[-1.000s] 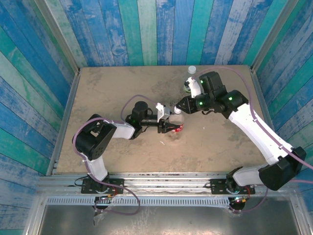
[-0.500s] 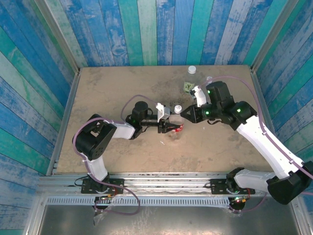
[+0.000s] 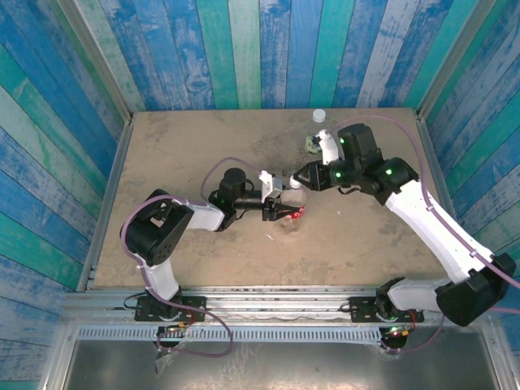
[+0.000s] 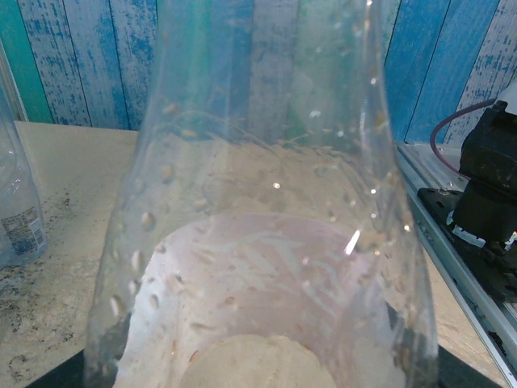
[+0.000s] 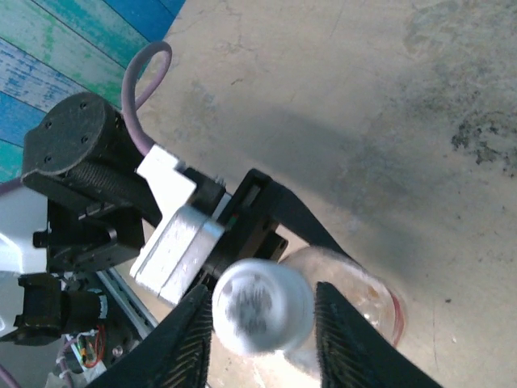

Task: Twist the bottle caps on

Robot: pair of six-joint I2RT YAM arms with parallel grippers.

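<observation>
A clear red-labelled bottle (image 3: 297, 213) stands upright at mid-table, and my left gripper (image 3: 284, 212) is shut on its body from the left. In the left wrist view the bottle's wet wall (image 4: 266, 242) sits right against the camera. A white cap (image 5: 260, 305) sits on the bottle's neck. My right gripper (image 5: 262, 323) reaches in from the right, its jaws open and straddling the cap. The left finger (image 5: 190, 335) touches the cap, and the right finger stands a hair off it. At the back stands a capped green-yellow-labelled bottle (image 3: 313, 143).
Another clear bottle (image 4: 18, 202) shows at the left edge of the left wrist view. Blue-green plank walls enclose the sandy table (image 3: 187, 154) on three sides. A metal rail (image 3: 268, 294) with the arm bases runs along the near edge.
The right gripper left the cap, drew back to the right, then came back over it with its jaws a little wider. The left arm and the bottle have not moved.
</observation>
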